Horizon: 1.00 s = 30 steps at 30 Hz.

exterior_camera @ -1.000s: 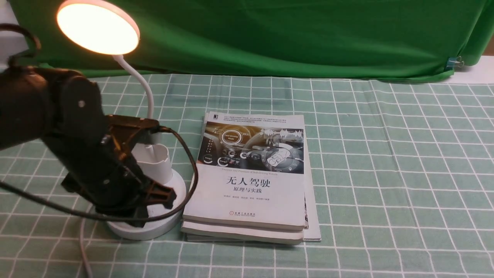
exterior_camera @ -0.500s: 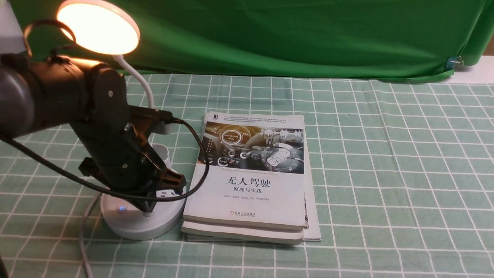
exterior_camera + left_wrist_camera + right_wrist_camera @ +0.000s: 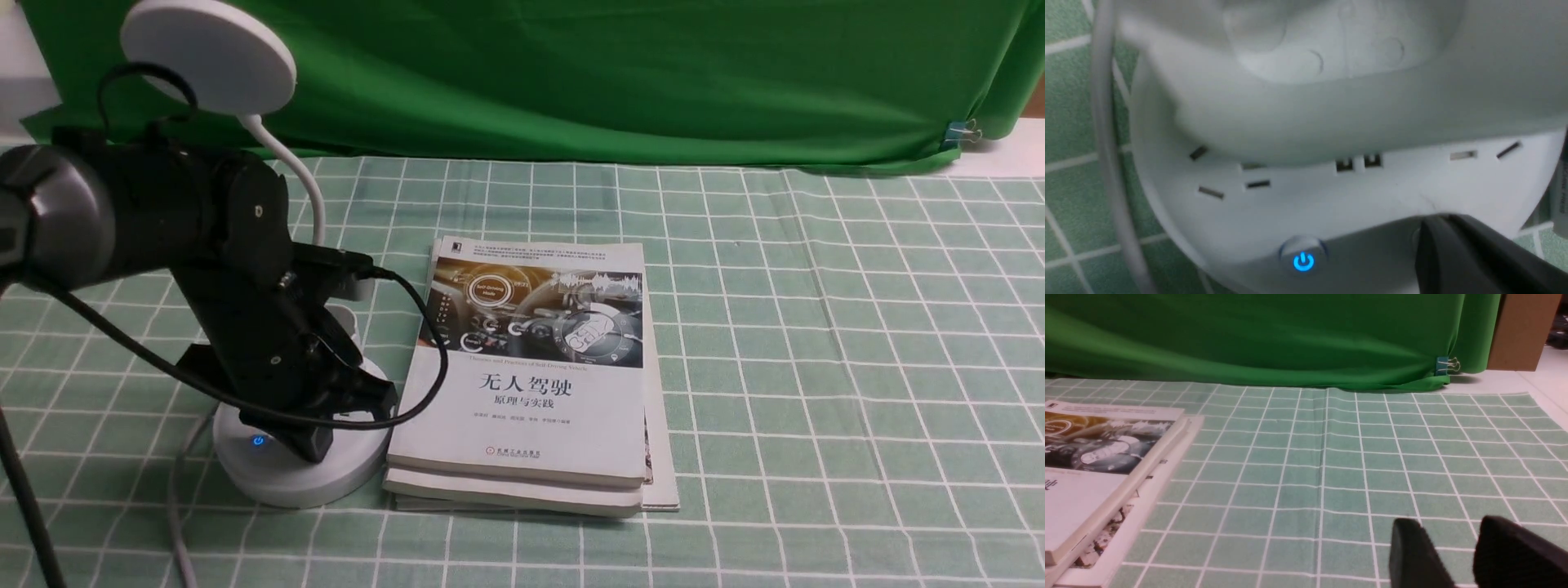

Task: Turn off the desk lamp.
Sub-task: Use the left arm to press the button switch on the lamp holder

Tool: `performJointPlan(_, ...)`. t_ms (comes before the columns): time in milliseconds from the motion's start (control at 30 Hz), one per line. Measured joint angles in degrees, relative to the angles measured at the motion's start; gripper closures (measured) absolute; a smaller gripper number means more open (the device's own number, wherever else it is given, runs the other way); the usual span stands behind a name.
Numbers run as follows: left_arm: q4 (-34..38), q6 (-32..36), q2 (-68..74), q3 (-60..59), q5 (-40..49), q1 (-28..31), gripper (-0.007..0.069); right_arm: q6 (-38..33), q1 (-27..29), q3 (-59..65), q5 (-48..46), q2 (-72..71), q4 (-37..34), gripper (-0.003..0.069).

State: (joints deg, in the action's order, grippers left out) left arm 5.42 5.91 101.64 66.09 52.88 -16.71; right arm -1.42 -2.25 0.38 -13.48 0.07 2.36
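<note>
- Green-checked tablecloth (image 3: 816, 327) before a green backdrop (image 3: 612, 73), a stack of books (image 3: 531, 408) lying flat on it.
- Left gripper (image 3: 317, 445) pointed steeply down at the desk lamp (image 3: 286, 483), tip on or a hair above the round base (image 3: 1331, 204); contact not clear from the front view.
- Jaws fully shut: only one dark finger (image 3: 1474, 257) in the left wrist view, nothing visibly held.
- Lamp directly beneath and beyond that hand: base under the fingertip, thin neck rising upright behind the wrist, disc head (image 3: 208, 53) high above the forearm and looking unlit.
- Blue-lit power button (image 3: 258, 441) just to the left of the fingertip, apart from it; socket slots further along the base, past the tip.
- Right gripper (image 3: 1449, 522) well off on the far side of the books, fingers narrowly parted, empty, well above bare cloth; by far the more distant hand.
- Judging by the dark head, switching off looks done; next move probably a straight lift back along the hand's own axis, clear of the base, minding the black cable (image 3: 424, 343) looping toward the books.
</note>
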Motion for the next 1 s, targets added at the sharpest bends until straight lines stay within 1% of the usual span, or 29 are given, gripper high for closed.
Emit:
performJointPlan(233, -0.04, 0.08, -4.58, -0.27, 0.33, 0.0, 0.0624, 0.0, 0.0, 0.0, 0.0, 0.0, 0.0, 0.0417)
performJointPlan(533, -0.04, 0.08, 0.61, -0.27, -0.48, 0.0, 0.0624, 0.0, 0.0, 0.0, 0.0, 0.0, 0.0, 0.0417)
performJointPlan(733, -0.2, -0.11, 1.17, 0.28, -0.21, 0.0, 0.0624, 0.0, 0.0, 0.0, 0.0, 0.0, 0.0, 0.0417)
performJointPlan(1000, -0.68, -0.11, -4.13, -0.26, 0.02, 0.0, 0.0624, 0.0, 0.0, 0.0, 0.0, 0.0, 0.0, 0.0417)
